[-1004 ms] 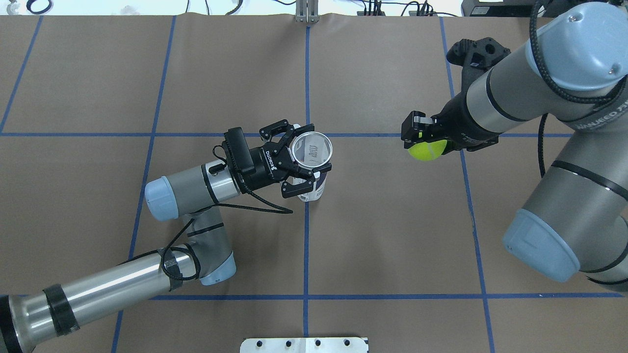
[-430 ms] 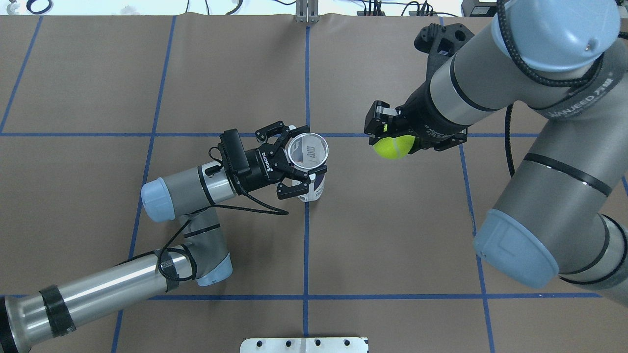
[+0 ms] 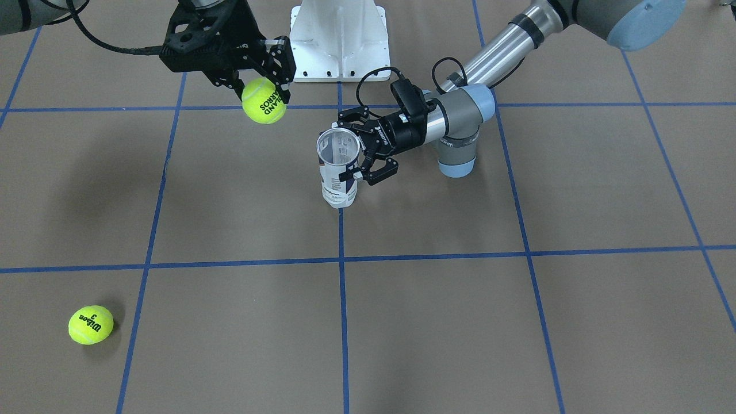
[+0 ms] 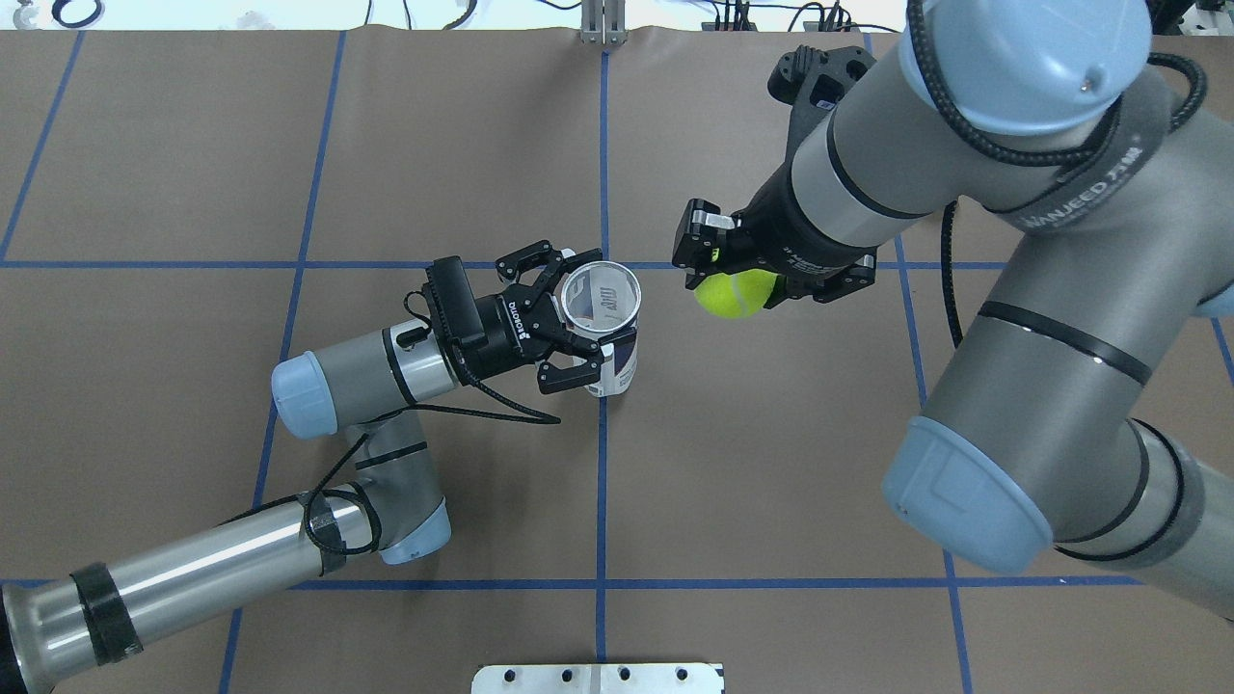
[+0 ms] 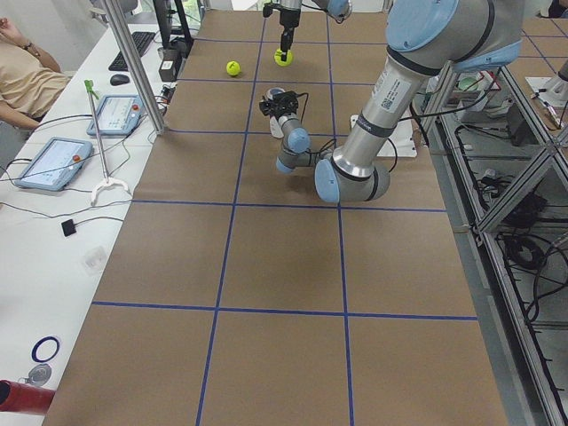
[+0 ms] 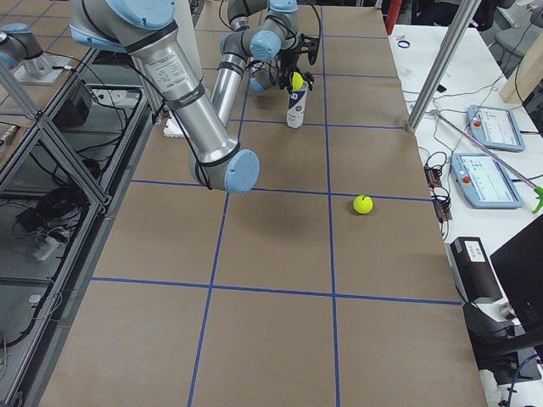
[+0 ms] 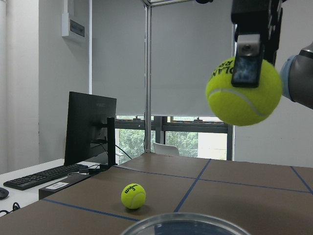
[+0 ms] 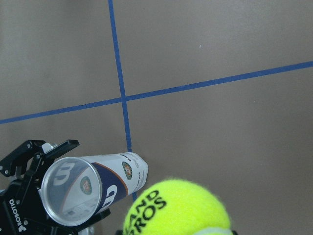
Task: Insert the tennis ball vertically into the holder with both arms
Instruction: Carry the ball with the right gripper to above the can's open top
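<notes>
The holder (image 4: 617,361), a clear can with a metal rim and a white and navy label, stands nearly upright at the table's middle with its mouth open upward. It also shows in the front view (image 3: 338,184) and the right wrist view (image 8: 98,188). My left gripper (image 4: 583,313) is open around its upper part from the side. My right gripper (image 4: 733,280) is shut on a yellow tennis ball (image 4: 730,294) and holds it in the air, just right of the holder's mouth and higher. The left wrist view shows this ball (image 7: 243,93) above the holder's rim (image 7: 186,227).
A second tennis ball (image 3: 91,325) lies loose on the brown paper, far from the robot on its right side. The white pedestal (image 3: 339,37) stands at the robot's base. A metal plate (image 4: 598,678) sits at the near table edge. Blue tape lines cross the table.
My right arm has carried the ball leftward, from well right of the holder to close beside its mouth. My left gripper and the holder's top have shifted slightly left.
</notes>
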### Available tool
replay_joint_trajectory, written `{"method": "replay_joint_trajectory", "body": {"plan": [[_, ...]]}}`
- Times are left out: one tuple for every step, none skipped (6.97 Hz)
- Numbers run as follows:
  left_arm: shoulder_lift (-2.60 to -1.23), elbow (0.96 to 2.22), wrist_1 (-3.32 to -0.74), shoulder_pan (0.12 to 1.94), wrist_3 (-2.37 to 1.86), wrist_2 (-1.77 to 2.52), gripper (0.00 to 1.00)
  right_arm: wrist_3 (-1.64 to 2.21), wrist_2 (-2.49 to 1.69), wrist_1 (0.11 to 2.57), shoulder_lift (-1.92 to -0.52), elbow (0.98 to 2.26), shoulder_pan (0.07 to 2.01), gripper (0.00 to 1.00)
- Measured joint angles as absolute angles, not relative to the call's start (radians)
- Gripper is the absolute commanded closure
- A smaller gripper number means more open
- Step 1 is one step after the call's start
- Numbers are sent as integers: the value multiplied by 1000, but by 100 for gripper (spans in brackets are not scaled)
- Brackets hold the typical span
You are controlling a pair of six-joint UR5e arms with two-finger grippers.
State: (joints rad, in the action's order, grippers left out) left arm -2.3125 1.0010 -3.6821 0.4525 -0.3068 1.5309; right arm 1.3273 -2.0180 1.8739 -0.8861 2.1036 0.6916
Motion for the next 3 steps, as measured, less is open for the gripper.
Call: {"method": "replay_joint_trajectory", "body": {"plan": [[-2312, 1002, -3682, 453, -306, 1531, 1, 1336, -2016, 1891, -847, 2075, 686, 100], [-2312, 1003, -3682, 453, -306, 1531, 1, 1342, -2012, 1907, -805, 2038, 684, 100], [-2312, 1004, -3682, 453, -305, 1531, 1, 1347, -2006, 1925, -763, 1997, 682, 100]]}}
